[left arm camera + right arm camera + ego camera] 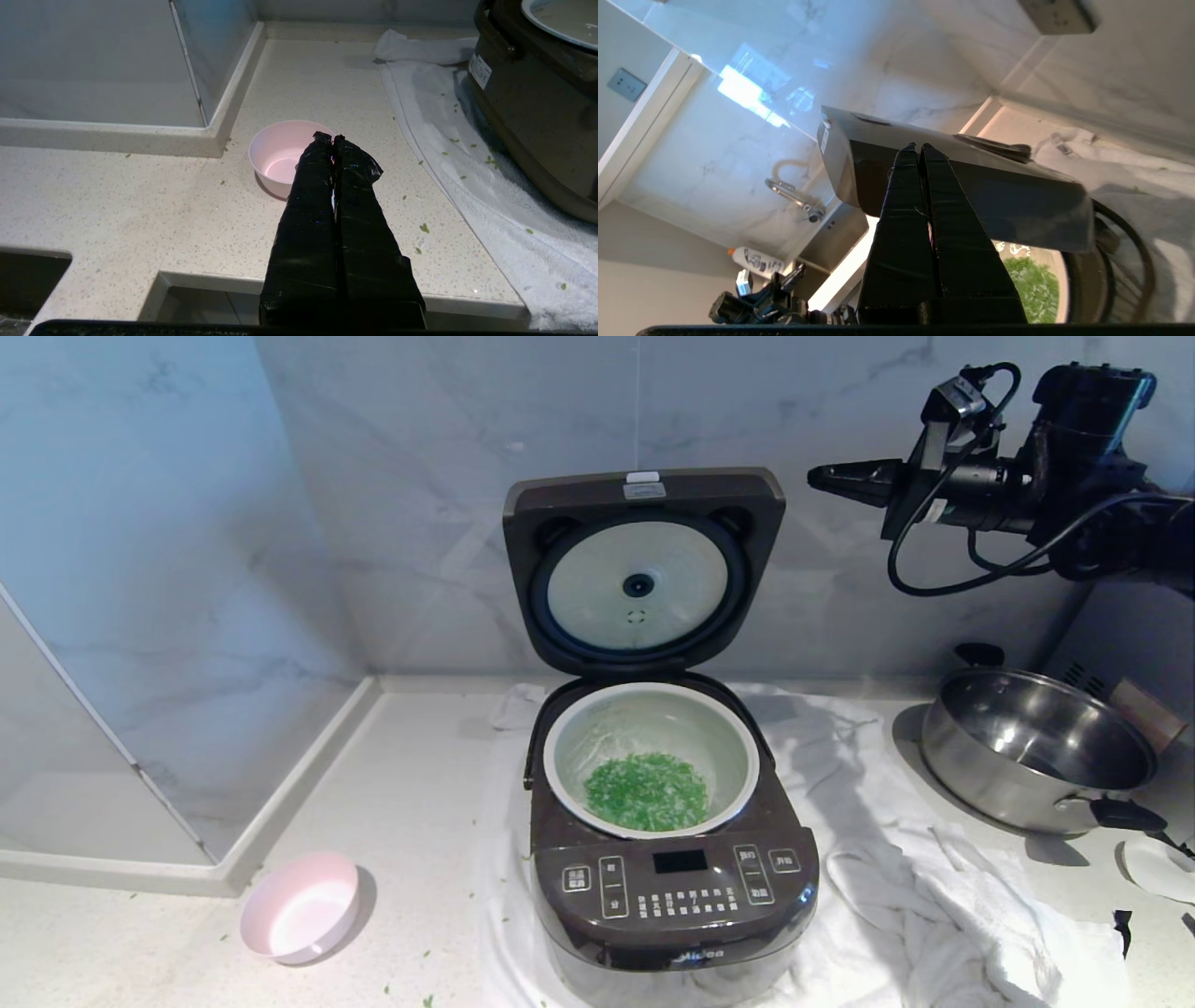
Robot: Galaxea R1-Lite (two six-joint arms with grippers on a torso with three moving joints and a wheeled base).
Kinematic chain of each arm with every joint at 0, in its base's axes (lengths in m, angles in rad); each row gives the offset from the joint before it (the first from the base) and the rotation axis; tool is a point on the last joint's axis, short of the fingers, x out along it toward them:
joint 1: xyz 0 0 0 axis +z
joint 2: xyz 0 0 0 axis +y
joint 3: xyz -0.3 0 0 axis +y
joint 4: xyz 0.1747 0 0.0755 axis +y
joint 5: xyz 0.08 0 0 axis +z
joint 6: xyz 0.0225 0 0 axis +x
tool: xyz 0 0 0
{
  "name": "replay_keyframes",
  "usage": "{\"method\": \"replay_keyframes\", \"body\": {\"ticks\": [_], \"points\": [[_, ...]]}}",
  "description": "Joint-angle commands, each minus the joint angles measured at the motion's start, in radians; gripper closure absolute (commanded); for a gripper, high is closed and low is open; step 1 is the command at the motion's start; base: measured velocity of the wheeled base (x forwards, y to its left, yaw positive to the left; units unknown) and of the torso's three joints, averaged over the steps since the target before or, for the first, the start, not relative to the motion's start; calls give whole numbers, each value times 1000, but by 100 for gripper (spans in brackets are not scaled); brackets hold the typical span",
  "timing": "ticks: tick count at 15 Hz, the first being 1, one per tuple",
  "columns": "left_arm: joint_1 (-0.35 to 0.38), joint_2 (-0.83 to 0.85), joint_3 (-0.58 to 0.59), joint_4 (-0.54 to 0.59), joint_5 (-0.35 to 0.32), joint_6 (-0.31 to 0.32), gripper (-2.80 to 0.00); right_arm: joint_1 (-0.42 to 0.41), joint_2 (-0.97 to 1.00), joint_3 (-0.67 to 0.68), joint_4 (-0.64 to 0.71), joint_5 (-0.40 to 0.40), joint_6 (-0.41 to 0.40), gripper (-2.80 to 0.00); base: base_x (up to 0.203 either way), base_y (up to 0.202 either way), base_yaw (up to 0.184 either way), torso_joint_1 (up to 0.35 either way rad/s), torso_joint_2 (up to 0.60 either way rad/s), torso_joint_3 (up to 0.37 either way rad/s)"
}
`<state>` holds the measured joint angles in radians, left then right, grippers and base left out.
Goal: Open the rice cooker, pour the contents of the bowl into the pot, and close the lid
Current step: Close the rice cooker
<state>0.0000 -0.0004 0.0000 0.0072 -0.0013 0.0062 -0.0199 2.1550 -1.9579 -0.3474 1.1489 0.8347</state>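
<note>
Rice cooker (667, 859), centre of the head view, on a white towel (943, 896): its lid (642, 569) stands upright on the hinge, white disc facing you, and the white pot (651, 709) below it holds the green bits (646, 791). Bowl (301, 905), lower left of that view, upright on the counter (411, 775) and apparently empty, well apart from the cooker; you may judge the pouring done and only the closing left. Right gripper (822, 478), upper right of the head view, fingers pressed together with nothing between them, level and pointing at the lid's right edge, near it but not touching. Left gripper (332, 138), seen only from its own wrist camera, fingers together and empty, hanging over the counter near the bowl. Risks you should list: the closed tip can slip off the smooth dark back of the lid if it meets it too near the edge, leaving the lid up; a push at one corner can twist the hinge or skid the cooker on the loose towel; a hard shove can drop the lid with a slam, or leave it down but unlatched if the push stops short. Steel pan (1036, 747), right of the frame, sits under the right arm; a low elbow on the way down may knock it. Stray green bits lie on the towel and counter; you need not collect them.
</note>
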Motion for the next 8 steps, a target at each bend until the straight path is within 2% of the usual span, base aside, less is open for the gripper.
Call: {"method": "replay_keyframes", "body": {"ticks": [1,8], "points": [[0,0,2,0,0,0,0,18,23,-1,-7,6,4,0,0,0,0,0,0,0],[0,0,2,0,0,-2,0,74,52,1,-29,6,4,0,0,0,0,0,0,0]]}}
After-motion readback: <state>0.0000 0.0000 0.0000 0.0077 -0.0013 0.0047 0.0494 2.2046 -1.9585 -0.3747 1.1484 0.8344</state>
